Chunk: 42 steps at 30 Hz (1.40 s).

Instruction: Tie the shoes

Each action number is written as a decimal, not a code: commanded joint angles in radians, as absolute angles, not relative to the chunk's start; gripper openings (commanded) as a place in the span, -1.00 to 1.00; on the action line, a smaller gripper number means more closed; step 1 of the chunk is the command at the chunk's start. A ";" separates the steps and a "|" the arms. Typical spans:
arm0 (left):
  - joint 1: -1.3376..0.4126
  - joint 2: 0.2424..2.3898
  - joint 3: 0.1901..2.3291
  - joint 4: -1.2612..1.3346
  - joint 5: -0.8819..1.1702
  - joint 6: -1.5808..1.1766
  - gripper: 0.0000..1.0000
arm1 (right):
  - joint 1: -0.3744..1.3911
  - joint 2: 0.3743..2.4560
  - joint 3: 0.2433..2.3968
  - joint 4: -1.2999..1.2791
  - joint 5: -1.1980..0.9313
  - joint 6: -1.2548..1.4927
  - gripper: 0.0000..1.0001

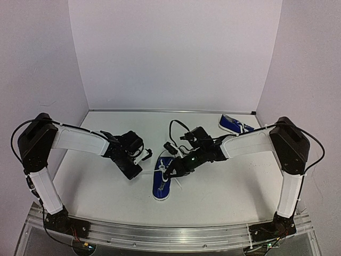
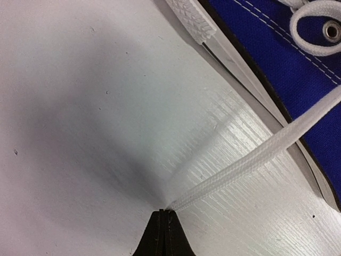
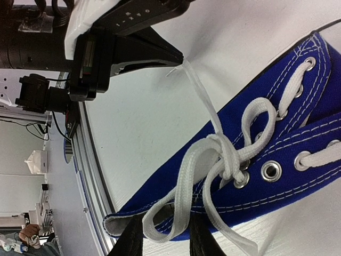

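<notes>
One blue shoe point(image 1: 161, 181) lies in the middle, toe towards the back; it also shows in the right wrist view point(image 3: 277, 160) and the left wrist view point(image 2: 277, 58). My left gripper point(image 1: 140, 159) is left of it, shut on the end of a white lace point(image 2: 250, 157) that runs taut to the shoe. My right gripper point(image 1: 171, 172) is over the shoe's lacing, open. Its fingers point(image 3: 130, 240) straddle a lace loop point(image 3: 178, 213) that comes from a knot point(image 3: 226, 165) at the top eyelets. The second shoe point(image 1: 234, 125) lies at the back right.
The white side and back walls enclose the table point(image 1: 96, 186). The aluminium rail point(image 1: 170, 234) with both arm bases runs along the near edge. A black cable point(image 1: 176, 128) loops above the right wrist. The left gripper's body point(image 3: 122, 37) shows in the right wrist view.
</notes>
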<state>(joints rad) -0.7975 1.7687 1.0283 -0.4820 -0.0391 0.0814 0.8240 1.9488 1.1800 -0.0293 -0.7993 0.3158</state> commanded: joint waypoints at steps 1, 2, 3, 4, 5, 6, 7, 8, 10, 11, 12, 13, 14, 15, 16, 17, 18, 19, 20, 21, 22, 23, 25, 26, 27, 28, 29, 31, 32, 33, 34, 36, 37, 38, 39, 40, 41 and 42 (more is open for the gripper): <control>-0.793 1.764 1.060 -0.494 -0.054 0.097 -1.00 | 0.838 1.976 1.232 -0.051 -0.756 0.307 -0.50; -0.793 1.759 1.058 -0.489 -0.050 0.098 -1.00 | 0.840 1.981 1.238 -0.060 -0.748 0.304 -0.52; -0.793 1.755 1.057 -0.485 -0.045 0.099 -1.00 | 0.841 1.986 1.243 -0.069 -0.740 0.299 -0.53; -0.793 1.752 1.055 -0.481 -0.039 0.100 -1.00 | 0.842 1.987 1.245 -0.078 -0.731 0.296 -0.54; -0.793 1.747 1.053 -0.475 -0.033 0.100 -1.00 | 0.841 1.986 1.246 -0.086 -0.723 0.294 -0.55; -0.793 1.742 1.051 -0.469 -0.024 0.102 -1.00 | 0.842 1.986 1.246 -0.094 -0.714 0.292 -0.56; -0.793 1.738 1.049 -0.463 -0.012 0.105 -1.00 | 0.842 1.984 1.246 -0.105 -0.705 0.288 -0.57; -0.794 1.734 1.047 -0.458 -0.005 0.106 -1.00 | 0.843 1.980 1.247 -0.116 -0.694 0.284 -0.60; -0.793 1.723 1.039 -0.442 0.027 0.111 -1.00 | 0.844 1.972 1.248 -0.143 -0.664 0.272 -0.78; -0.793 1.716 1.033 -0.431 0.043 0.112 -1.00 | 0.843 1.963 1.249 -0.156 -0.651 0.265 -0.88; -0.793 1.710 1.028 -0.420 0.054 0.112 -0.99 | 0.843 1.950 1.248 -0.167 -0.635 0.261 -0.97; -0.793 1.703 1.021 -0.409 0.067 0.115 -0.98 | 0.843 1.933 1.246 -0.176 -0.617 0.258 -1.00; -0.793 1.694 1.014 -0.399 0.087 0.120 -0.97 | 0.843 1.913 1.243 -0.181 -0.600 0.256 -1.00; -0.793 1.686 1.006 -0.385 0.112 0.125 -0.96 | 0.842 1.890 1.239 -0.186 -0.583 0.257 -1.00; -0.793 1.677 0.996 -0.373 0.135 0.130 -0.96 | 0.838 1.867 1.233 -0.190 -0.567 0.259 -1.00; -0.793 1.668 0.985 -0.363 0.152 0.136 -0.97 | 0.833 1.846 1.225 -0.194 -0.553 0.262 -1.00; -0.793 1.661 0.976 -0.356 0.163 0.141 -0.99 | 0.825 1.827 1.217 -0.197 -0.543 0.265 -1.00; -0.793 1.660 0.972 -0.355 0.155 0.140 -1.00 | 0.814 1.808 1.206 -0.200 -0.537 0.265 -1.00; -0.793 1.664 0.971 -0.357 0.143 0.140 -1.00 | 0.805 1.792 1.195 -0.206 -0.532 0.265 -1.00; -0.793 1.673 0.975 -0.364 0.129 0.142 -1.00 | 0.792 1.781 1.184 -0.212 -0.526 0.263 -1.00; -0.793 1.684 0.984 -0.375 0.124 0.147 -1.00 | 0.777 1.772 1.172 -0.218 -0.523 0.259 -1.00; -0.793 1.694 0.995 -0.387 0.120 0.154 -1.00 | 0.764 1.765 1.163 -0.224 -0.520 0.255 -1.00; -0.793 1.718 1.008 -0.409 0.115 0.166 -1.00 | 0.750 1.758 1.149 -0.238 -0.514 0.243 -1.00; -0.793 1.725 1.011 -0.410 0.119 0.173 -1.00 | 0.747 1.760 1.147 -0.246 -0.510 0.237 -1.00; -0.793 1.725 1.009 -0.402 0.124 0.177 -1.00 | 0.748 1.762 1.147 -0.252 -0.510 0.231 -1.00; -0.793 1.717 1.005 -0.386 0.134 0.179 -0.96 | 0.747 1.766 1.148 -0.257 -0.517 0.226 -1.00; -0.793 1.702 0.999 -0.364 0.150 0.179 -0.89 | 0.747 1.771 1.150 -0.260 -0.525 0.223 -1.00; -0.793 1.660 0.974 -0.307 0.176 0.180 -0.63 | 0.747 1.780 1.152 -0.261 -0.551 0.214 -1.00; -0.793 1.636 0.962 -0.278 0.189 0.184 -0.49 | 0.747 1.784 1.153 -0.261 -0.561 0.210 -1.00; -0.792 1.603 0.939 -0.232 0.197 0.190 -0.39 | 0.747 1.789 1.155 -0.261 -0.568 0.205 -1.00; -0.789 1.580 0.924 -0.192 0.206 0.192 -0.29 | 0.747 1.792 1.155 -0.261 -0.573 0.203 -1.00; -0.775 1.537 0.902 -0.106 0.239 0.186 -0.17 | 0.747 1.797 1.155 -0.262 -0.578 0.198 -1.00; -0.758 1.529 0.895 -0.076 0.259 0.173 -0.14 | 0.747 1.798 1.155 -0.261 -0.579 0.197 -1.00; -0.736 1.530 0.900 -0.050 0.293 0.152 -0.13 | 0.747 1.801 1.155 -0.261 -0.584 0.195 -1.00; -0.718 1.536 0.907 -0.033 0.321 0.133 -0.13 | 0.748 1.803 1.155 -0.261 -0.588 0.194 -1.00; -0.705 1.557 0.919 -0.018 0.356 0.111 -0.12 | 0.748 1.805 1.154 -0.260 -0.590 0.193 -1.00; -0.692 1.578 0.933 -0.006 0.388 0.089 -0.12 | 0.749 1.807 1.154 -0.260 -0.592 0.192 -1.00; -0.685 1.599 0.953 -0.001 0.412 0.066 -0.11 | 0.750 1.809 1.154 -0.259 -0.596 0.191 -1.00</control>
<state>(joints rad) -0.7343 1.5625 0.8980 -0.1361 0.2706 0.1501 0.7448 1.7894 1.1553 -0.2558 -0.5723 0.2132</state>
